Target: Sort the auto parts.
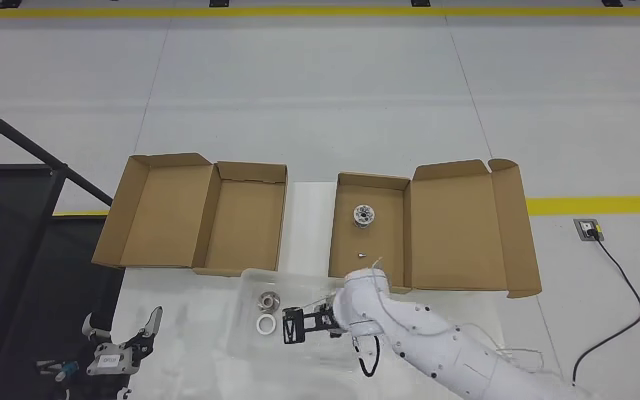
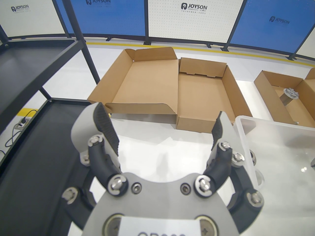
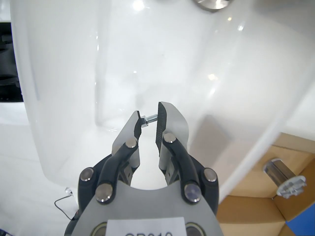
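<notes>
The right end effector (image 3: 149,114) is pinching a small bolt (image 3: 150,118) crosswise between its fingertips, head against one pad and threaded end against the other. It is hanging over the near part of the clear plastic bin (image 1: 246,300) on the white tabletop (image 2: 160,146). Inside the bin, a white ring (image 1: 266,324) and a metal flange (image 1: 266,300) are lying just beside each other. The left end effector (image 2: 160,121) is holding its fingers spread wide, gripping nothing, near the bin's left side. Beyond the bin, the left cardboard box (image 1: 245,215) is lying open. The right cardboard box (image 1: 385,250) is holding a toothed metal hub (image 1: 364,215) and a second small bolt (image 1: 361,255), set apart.
</notes>
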`<state>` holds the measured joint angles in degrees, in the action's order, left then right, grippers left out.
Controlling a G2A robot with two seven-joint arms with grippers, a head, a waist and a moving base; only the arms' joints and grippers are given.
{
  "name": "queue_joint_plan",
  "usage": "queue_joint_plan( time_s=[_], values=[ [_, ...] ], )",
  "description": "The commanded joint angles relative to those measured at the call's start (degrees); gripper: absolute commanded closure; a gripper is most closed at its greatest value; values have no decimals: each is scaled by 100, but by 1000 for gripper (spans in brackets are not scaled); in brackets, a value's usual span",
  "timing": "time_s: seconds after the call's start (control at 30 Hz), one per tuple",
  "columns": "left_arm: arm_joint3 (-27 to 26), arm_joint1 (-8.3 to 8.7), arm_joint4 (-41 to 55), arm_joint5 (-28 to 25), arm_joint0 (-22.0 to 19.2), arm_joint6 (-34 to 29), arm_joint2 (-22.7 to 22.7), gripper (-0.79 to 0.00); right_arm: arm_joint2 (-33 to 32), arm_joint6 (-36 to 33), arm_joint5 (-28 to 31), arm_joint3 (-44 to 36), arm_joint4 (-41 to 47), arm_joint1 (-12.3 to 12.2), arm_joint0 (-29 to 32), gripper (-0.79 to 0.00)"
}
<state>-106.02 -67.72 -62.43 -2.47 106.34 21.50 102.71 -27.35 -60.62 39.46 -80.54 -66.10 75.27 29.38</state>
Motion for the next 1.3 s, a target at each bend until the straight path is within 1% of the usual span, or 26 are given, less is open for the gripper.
queue_joint_plan(
  time_s=[0.0,0.03,0.1,0.2,0.27,0.33,0.43,0.53,0.73,0.9,1.07,1.17,1.2,1.27],
  values=[
    [0,0,0,0,0,0,0,-785,-290,56,-247,-370,-181,-114,123,0],
    [0,0,0,0,0,0,0,-785,-452,105,-384,-547,-311,-177,200,0],
    [0,0,0,0,0,0,0,-785,-856,257,-932,-867,-670,-305,414,0],
    [0,0,0,0,0,0,0,-785,-1467,522,-1386,-1182,-1068,-490,774,0],
    [0,0,0,0,0,0,0,-785,-1719,589,-1598,-1173,-1204,-546,893,0],
    [0,0,0,0,0,0,0,-785,-1941,679,-2001,-1073,-1384,-574,977,0],
    [0,0,0,0,0,0,0,-785,-2124,773,-2287,-606,-1409,-568,969,0],
    [0,0,0,0,0,0,0,-785,-2167,949,-2167,101,-1258,-520,761,0],
    [0,0,0,0,0,0,0,-785,-1984,1796,-1820,1611,-917,-341,331,0],
    [0,0,0,0,0,0,0,-785,-1792,2335,-1665,2604,-708,-163,26,0],
    [0,0,0,0,0,0,0,-785,-1606,2777,-1668,3299,-679,11,-198,0],
    [0,0,0,0,0,0,0,-785,-1558,2898,-1650,3483,-699,67,-276,0],
    [0,0,0,0,0,0,0,-785,-1543,2918,-1649,3531,-710,85,-300,-37],
    [0,0,0,0,0,0,0,-785,-1517,2936,-1638,3601,-731,118,-340,-182]
  ],
)
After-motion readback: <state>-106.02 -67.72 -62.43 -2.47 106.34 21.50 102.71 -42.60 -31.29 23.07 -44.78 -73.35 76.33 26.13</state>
